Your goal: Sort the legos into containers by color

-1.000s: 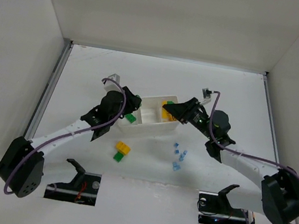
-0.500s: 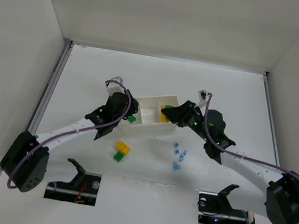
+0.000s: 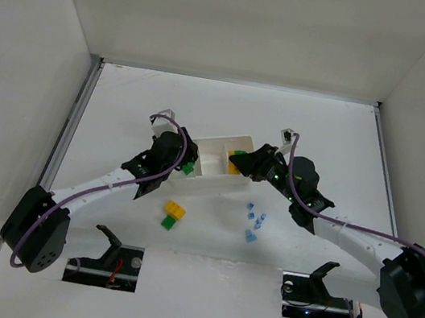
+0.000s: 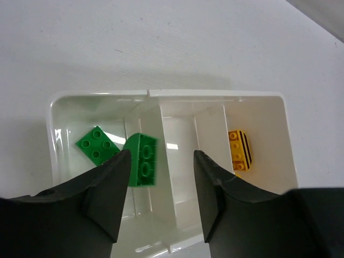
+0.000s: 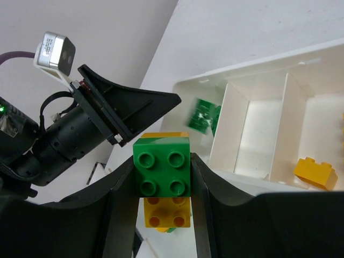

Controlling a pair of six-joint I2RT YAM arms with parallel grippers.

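Note:
The white tray has three compartments. In the left wrist view its left compartment holds a flat green brick and a second, tilted green brick, which is motion-blurred in the right wrist view. The right compartment holds a yellow brick. My left gripper hangs open and empty over the tray, also in the top view. My right gripper is shut on a green brick beside the tray; yellow shows behind and below it. Pale blue bricks lie on the table.
A yellow and a green brick lie together on the table in front of the tray. The tray's middle compartment holds nothing. The two grippers face each other closely across the tray. White walls enclose the table.
Both arms have turned slightly. A green brick has left my left fingers and tips into the left compartment. My right gripper keeps its green brick.

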